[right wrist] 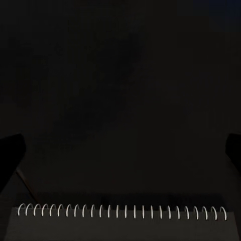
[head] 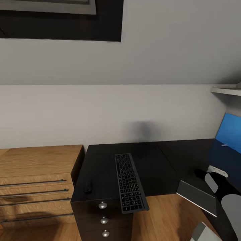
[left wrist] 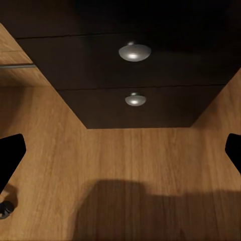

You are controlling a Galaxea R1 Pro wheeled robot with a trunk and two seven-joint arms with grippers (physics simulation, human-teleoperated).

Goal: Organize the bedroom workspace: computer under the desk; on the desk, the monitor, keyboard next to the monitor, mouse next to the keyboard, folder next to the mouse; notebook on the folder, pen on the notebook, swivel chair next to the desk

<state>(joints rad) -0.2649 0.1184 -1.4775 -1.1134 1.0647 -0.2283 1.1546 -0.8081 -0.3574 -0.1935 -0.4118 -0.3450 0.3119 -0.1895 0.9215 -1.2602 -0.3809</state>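
Nearest, the left gripper (left wrist: 120,150) hangs released with fingers wide apart over the wood floor (left wrist: 125,160), facing the desk's drawer unit (head: 103,217). The right gripper (right wrist: 120,150), likewise spread, hovers over the dark desk (head: 100,160) above what seems a spiral-bound notebook (right wrist: 120,226). On the desktop, the keyboard (head: 130,182) overhangs the front edge, the mouse (head: 88,187) near the front-left corner, and a blue flat item (head: 229,132) leans at the far right.

One keyboard (head: 131,182), one mouse (head: 88,187), three round silver knobs (head: 102,205) on one desk (head: 100,160), four bar handles (head: 33,183), one spiral-bound notebook (right wrist: 123,226).
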